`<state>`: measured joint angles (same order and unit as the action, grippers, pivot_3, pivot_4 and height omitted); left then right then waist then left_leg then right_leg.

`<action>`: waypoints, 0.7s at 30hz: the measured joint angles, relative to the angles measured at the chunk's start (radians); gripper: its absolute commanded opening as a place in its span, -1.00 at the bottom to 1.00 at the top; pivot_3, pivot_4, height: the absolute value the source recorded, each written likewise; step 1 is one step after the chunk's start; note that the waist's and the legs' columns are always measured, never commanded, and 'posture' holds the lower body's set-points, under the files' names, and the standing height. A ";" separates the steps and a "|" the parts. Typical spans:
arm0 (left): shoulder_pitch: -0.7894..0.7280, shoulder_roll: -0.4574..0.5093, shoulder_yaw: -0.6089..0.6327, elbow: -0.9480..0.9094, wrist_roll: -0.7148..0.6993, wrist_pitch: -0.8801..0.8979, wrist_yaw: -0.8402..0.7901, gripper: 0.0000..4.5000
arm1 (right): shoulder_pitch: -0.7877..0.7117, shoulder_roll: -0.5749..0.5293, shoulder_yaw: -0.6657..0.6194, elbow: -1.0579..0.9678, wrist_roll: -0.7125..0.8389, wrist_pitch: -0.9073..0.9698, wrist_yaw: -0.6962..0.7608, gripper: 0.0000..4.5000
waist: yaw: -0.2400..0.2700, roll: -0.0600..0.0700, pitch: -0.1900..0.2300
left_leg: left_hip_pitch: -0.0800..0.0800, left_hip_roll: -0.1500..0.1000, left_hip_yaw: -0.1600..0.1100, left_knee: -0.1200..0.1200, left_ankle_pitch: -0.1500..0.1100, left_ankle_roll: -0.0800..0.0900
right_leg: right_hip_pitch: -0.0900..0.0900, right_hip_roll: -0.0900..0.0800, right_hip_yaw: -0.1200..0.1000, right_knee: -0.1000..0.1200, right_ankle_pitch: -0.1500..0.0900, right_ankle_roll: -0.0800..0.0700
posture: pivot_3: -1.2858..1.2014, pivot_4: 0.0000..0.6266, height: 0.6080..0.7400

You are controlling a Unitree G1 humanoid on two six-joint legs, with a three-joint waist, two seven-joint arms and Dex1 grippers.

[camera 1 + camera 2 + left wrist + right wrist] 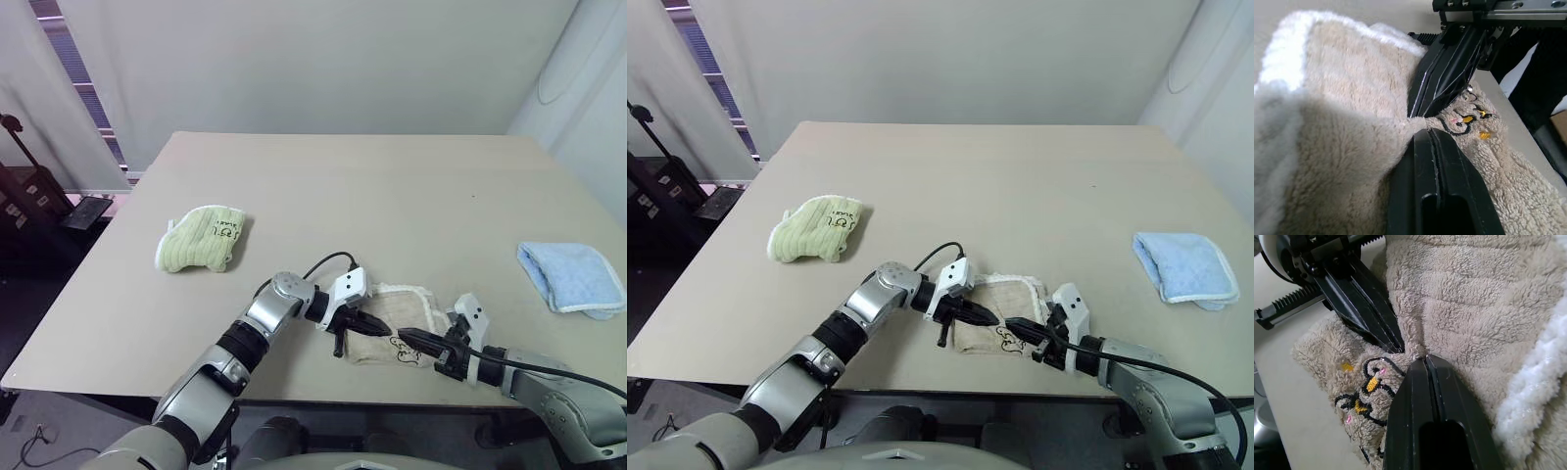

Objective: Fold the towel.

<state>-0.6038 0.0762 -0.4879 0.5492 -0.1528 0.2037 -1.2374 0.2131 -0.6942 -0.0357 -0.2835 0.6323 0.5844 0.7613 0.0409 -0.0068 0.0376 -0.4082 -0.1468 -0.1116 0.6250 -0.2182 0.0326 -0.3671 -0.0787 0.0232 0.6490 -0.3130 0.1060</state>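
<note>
Scene: a wide beige counter (pixel 323 206) seen from above and in front, with two robot arms reaching in from the near edge.
Towel: the beige terry towel (pixel 397 318) lies folded into a small, thick pad close to the counter's near edge, a little right of centre. White rope-like edging (pixel 404 290) runs along its far side, and dark stitched marks (pixel 407 354) with small yellow and pink spots sit on its near right corner.
Left pincer: the left pincer (pixel 376 326) comes in from the left and points right, low over the towel. Its two black fingers are pressed together with towel pile pinched at the tip; the left wrist view shows the fabric gathered into the tip.
Right pincer: the right pincer (pixel 409 340) comes in from the right and points left, low over the towel's near right corner. Its fingers are also pressed together, their tip buried in the pile just beside the stitched marks.
The two pincers: their tips meet nearly nose to nose on the same crease of the towel, as both wrist views show.
Green towel: a pale yellow-green folded towel (pixel 201 240) with black writing lies well to the left, apart from the beige one.
Blue towel: a light blue folded towel (pixel 571 277) lies near the right edge of the counter.
Cable: a black cable (pixel 328 261) loops above the left wrist.
</note>
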 measured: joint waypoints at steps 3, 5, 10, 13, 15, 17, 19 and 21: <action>-0.001 0.005 0.021 -0.001 -0.011 0.013 -0.016 -1.00 | 0.004 0.009 -0.020 -0.005 0.018 0.013 0.011 -0.60 | 0.000 0.000 0.000 | 0.000 0.000 0.000 0.002 0.000 0.000 | 0.001 0.000 0.000 0.000 -0.001 -0.002 | 0.03 -1.00 1.00; -0.007 0.017 0.046 -0.010 -0.028 0.029 -0.031 -1.00 | 0.007 0.009 -0.050 -0.014 0.060 0.045 0.019 -0.29 | 0.000 0.001 0.001 | -0.001 0.000 0.000 0.002 0.000 0.000 | 0.001 0.000 0.000 0.000 -0.001 -0.002 | 0.03 -1.00 1.00; -0.023 0.088 0.121 -0.146 -0.079 0.072 -0.066 -1.00 | -0.032 -0.035 -0.207 -0.011 0.220 0.191 0.025 0.52 | -0.001 0.003 0.001 | -0.002 0.000 0.000 0.002 0.000 0.000 | -0.001 0.000 0.000 0.000 0.000 0.000 | 0.03 -1.00 1.00; -0.021 0.134 0.134 -0.215 -0.089 0.084 -0.073 -1.00 | -0.083 -0.105 -0.278 0.051 0.284 0.297 0.035 0.99 | 0.000 0.003 0.001 | -0.002 0.000 0.000 0.002 0.000 0.001 | -0.001 0.000 0.000 0.000 0.000 0.000 | 0.03 -1.00 1.00; -0.016 0.165 0.152 -0.258 -0.111 0.118 -0.076 -1.00 | -0.118 -0.162 -0.307 0.117 0.328 0.391 0.052 0.99 | 0.000 0.004 0.002 | -0.002 0.000 0.000 0.002 0.000 0.001 | -0.001 0.000 0.000 0.000 0.000 0.000 | 0.03 -1.00 1.00; -0.005 0.210 0.167 -0.293 -0.118 0.135 -0.073 -1.00 | -0.145 -0.215 -0.314 0.168 0.340 0.463 0.072 0.99 | 0.000 0.004 0.001 | -0.002 0.000 0.000 0.002 0.000 0.001 | -0.002 0.000 0.000 0.000 0.000 0.000 | 0.03 -1.00 1.00; 0.023 0.263 0.170 -0.323 -0.117 0.130 -0.077 -1.00 | -0.161 -0.268 -0.304 0.221 0.343 0.535 0.102 0.99 | -0.003 0.005 0.001 | -0.002 0.000 0.001 0.001 0.000 0.001 | -0.002 0.000 0.000 0.000 -0.001 -0.002 | 0.03 -1.00 1.00; 0.071 0.309 0.193 -0.356 -0.134 0.126 -0.098 -1.00 | -0.186 -0.293 -0.288 0.279 0.345 0.609 0.131 0.99 | -0.004 0.005 0.001 | -0.002 0.001 0.001 0.000 0.000 0.001 | -0.003 0.000 0.001 0.000 -0.001 -0.002 | 0.03 -1.00 1.00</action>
<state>-0.5325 0.3856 -0.2947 0.1931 -0.2868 0.3301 -1.3359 0.0266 -0.9875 -0.3238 -0.0043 0.9769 1.1933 0.8928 0.0371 -0.0019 0.0386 -0.4102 -0.1461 -0.1109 0.6251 -0.2183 0.0334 -0.3703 -0.0787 0.0238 0.6494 -0.3142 0.1037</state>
